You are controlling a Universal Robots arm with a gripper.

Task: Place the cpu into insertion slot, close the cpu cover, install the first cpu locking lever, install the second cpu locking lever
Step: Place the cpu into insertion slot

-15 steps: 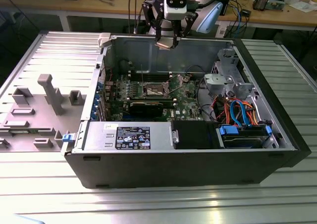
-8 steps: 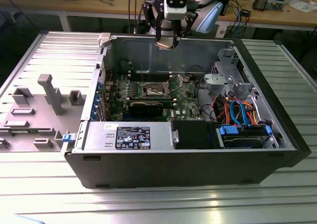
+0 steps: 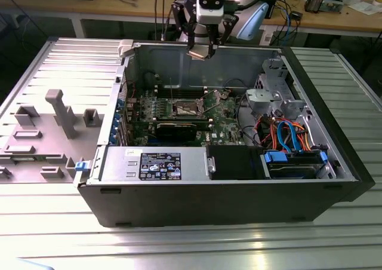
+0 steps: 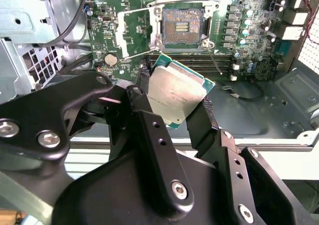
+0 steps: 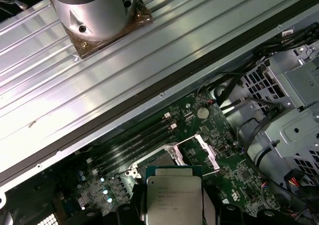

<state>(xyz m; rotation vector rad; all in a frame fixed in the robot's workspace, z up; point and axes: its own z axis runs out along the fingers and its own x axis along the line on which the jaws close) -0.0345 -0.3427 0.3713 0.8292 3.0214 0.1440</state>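
Observation:
My gripper (image 3: 201,50) hangs above the open computer case, over its far wall. It is shut on the cpu (image 4: 174,93), a flat square chip with a silvery top and a thin green rim, pinched by two opposite edges between black fingers (image 4: 145,105). In the first wrist view the cpu (image 5: 173,197) covers part of the socket area. The insertion slot (image 4: 182,28) lies bare on the green motherboard, dark centre showing, well below the chip. The cpu cover (image 4: 130,32) stands swung open beside the slot, and thin wire levers stick out near it. From outside, the insertion slot (image 3: 186,107) sits mid-board.
A long black graphics card (image 3: 179,128) lies in front of the socket, with memory slots (image 3: 179,92) behind it. A silvery drive cage (image 3: 271,94) and coloured cables (image 3: 286,132) crowd the exterior view's right. The power supply (image 3: 152,164) fills the front left. A grey plastic fixture (image 3: 59,117) stands outside on the left.

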